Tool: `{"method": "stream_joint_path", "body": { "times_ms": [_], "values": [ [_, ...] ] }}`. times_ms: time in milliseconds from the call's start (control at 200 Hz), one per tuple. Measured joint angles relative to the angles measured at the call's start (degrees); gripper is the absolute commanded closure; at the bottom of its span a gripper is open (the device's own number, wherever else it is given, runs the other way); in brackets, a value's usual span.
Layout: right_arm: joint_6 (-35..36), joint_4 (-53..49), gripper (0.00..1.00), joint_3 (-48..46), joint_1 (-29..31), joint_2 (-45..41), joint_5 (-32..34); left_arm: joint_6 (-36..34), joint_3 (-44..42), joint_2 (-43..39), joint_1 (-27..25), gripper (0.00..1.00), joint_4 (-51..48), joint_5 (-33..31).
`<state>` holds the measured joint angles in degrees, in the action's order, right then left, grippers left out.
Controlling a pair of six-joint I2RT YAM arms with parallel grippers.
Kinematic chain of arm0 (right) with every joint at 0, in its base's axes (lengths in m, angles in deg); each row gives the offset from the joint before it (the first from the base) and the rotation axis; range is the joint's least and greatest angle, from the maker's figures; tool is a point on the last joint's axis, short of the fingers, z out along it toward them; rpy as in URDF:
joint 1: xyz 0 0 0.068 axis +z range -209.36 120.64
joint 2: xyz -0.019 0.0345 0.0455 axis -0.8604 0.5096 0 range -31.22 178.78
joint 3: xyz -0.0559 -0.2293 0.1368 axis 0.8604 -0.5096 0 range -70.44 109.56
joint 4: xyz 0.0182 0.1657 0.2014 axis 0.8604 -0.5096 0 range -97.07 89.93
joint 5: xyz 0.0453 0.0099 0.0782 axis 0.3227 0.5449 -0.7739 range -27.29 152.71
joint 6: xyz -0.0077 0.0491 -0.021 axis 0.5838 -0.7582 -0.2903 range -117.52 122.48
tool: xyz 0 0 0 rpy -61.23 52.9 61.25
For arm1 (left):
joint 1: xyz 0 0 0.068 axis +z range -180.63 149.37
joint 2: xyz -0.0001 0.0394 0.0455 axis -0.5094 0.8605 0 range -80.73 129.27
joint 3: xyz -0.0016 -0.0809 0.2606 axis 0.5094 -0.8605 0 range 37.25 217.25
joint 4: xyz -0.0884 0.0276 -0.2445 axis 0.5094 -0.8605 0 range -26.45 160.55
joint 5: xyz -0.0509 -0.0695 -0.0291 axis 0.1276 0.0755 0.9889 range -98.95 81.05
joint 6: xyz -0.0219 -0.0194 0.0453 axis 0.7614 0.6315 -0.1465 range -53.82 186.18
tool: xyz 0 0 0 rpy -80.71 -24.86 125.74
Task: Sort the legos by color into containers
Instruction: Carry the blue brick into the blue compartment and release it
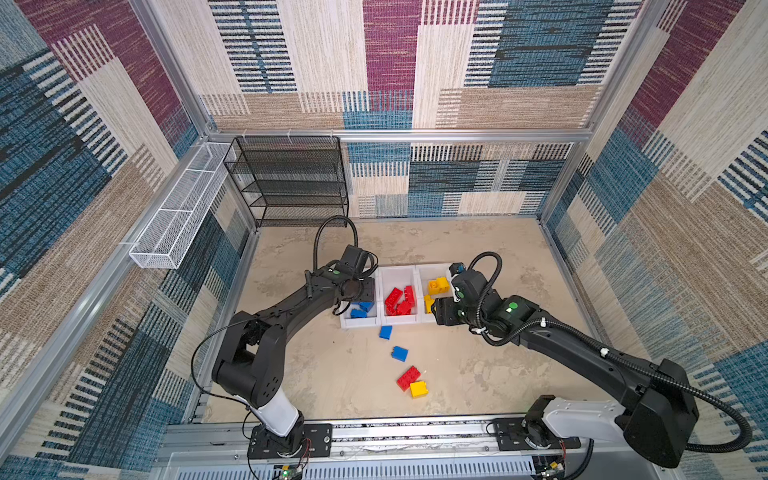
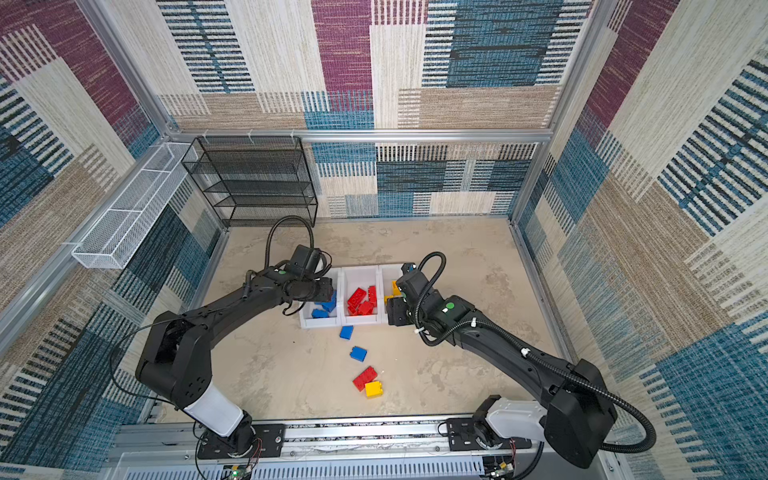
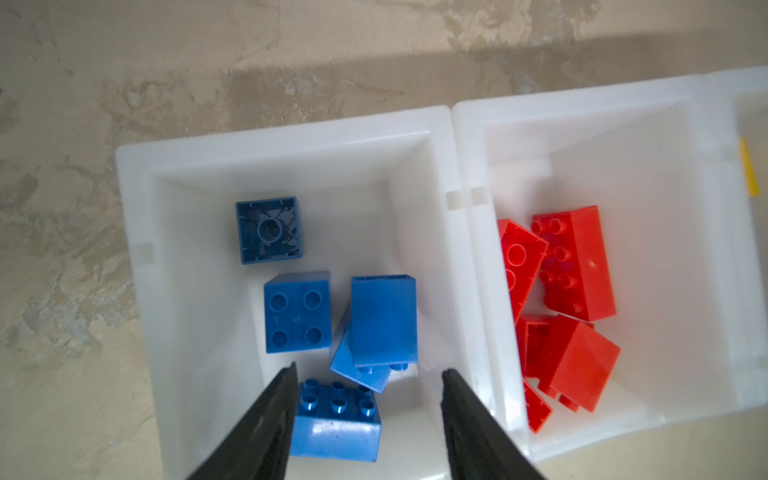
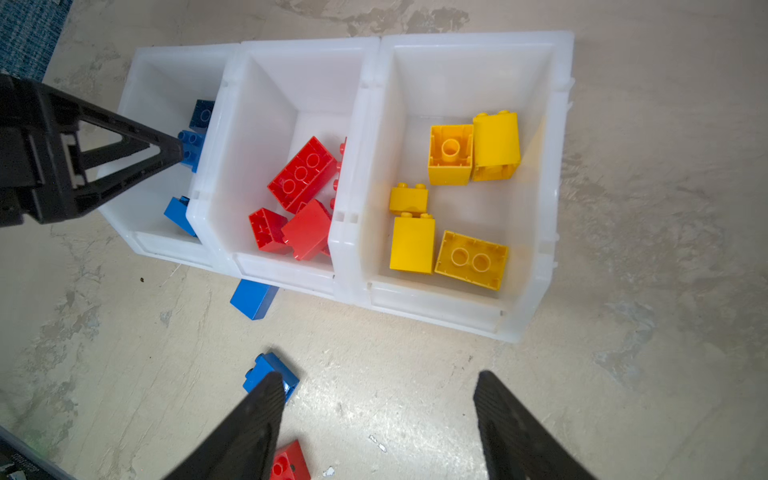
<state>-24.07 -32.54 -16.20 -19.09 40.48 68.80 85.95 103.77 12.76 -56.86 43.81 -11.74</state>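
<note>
- The containers (image 1: 400, 320), three white bins joined in a row, sit mid-table (image 1: 478, 374), and the row runs left to right in both top views.
- The blue legos (image 3: 298, 311) are in the left bin (image 3: 137, 208), red ones in the middle bin (image 4: 307, 62) and yellow ones in the right bin (image 4: 478, 54).
- The left gripper (image 3: 368, 370) hangs over the left bin with its jaws well apart and nothing between them.
- A blue oblong brick (image 3: 336, 419) lies just below that gripper, on its side, studs toward the back of the bin, with its long axis running from one finger toward the other.
- In the same bin a blue square brick (image 3: 269, 230) lies hollow side up, and a tipped blue brick (image 3: 383, 320) rests on its side with its studs toward the gripper.
- In the middle bin a red oblong brick (image 4: 302, 174) lies upside down, its long axis diagonal to the bin walls.
- At the front of the right bin a yellow oblong brick (image 4: 471, 259) lies hollow side up, its long axis roughly across the bin's width.
- The right gripper (image 4: 380, 377) hovers over the table just in front of the bins, jaws wide and empty.
- Loose on the table in front of the bins lie a near blue brick (image 1: 385, 332) and a farther-out blue brick (image 1: 399, 353).
- Beyond those lies a loose red oblong (image 1: 408, 377), studs up, with its long axis slanting from near-left to far-right.
- A loose yellow square (image 1: 418, 389) touches the red oblong's near end.
</note>
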Motion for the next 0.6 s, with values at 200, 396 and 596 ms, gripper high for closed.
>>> {"method": "stream_joint_path", "body": {
  "times_ms": [200, 396, 596],
  "values": [
    [0.0, 0.0, 0.25, 0.0, 0.0, 0.7, -0.6, 0.1, -5.4, -6.6, 0.1, 0.41, 0.3, 0.2],
    [0.1, 0.1, 0.25, 0.0, 0.0, 1.6, -1.1, 1.1, -11.2, -12.4, 0.1, 0.40, 0.4, 1.7],
    [0.1, 0.1, 0.27, -0.3, 0.2, 2.4, -1.8, 2.6, -16.5, -17.7, 0.1, 0.40, 0.4, 2.2]
  ]
}}
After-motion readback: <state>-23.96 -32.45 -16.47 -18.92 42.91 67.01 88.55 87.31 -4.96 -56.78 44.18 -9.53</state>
